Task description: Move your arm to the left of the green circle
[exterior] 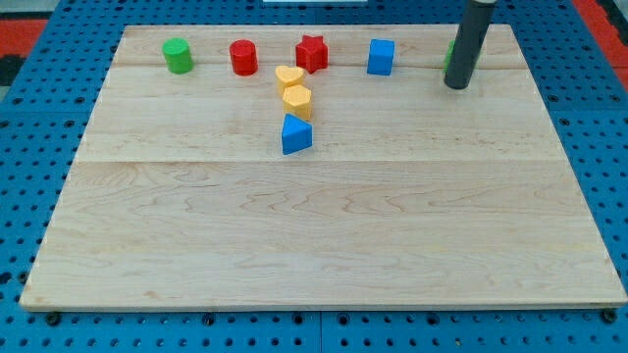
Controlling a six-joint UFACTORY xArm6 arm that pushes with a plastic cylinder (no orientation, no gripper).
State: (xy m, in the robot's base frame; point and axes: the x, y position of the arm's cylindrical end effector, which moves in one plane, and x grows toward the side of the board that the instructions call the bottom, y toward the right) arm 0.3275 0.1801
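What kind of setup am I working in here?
Likely a lab tabletop pushing rig: a wooden board on a blue perforated base, small blocks like the green circle, and my tip.

Bright even light, faint soft shadows, sharp focus.

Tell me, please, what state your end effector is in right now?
No gripper: my tip holds nothing, at the view's top right, far right of the green circle.

Along the top of the wooden bench (324, 245) stand a red cylinder (243, 58), a red star (312, 53) and a blue cube (381, 57); below the star, two yellow blocks (293, 90) touch; just beneath sits a blue triangle (295, 135).
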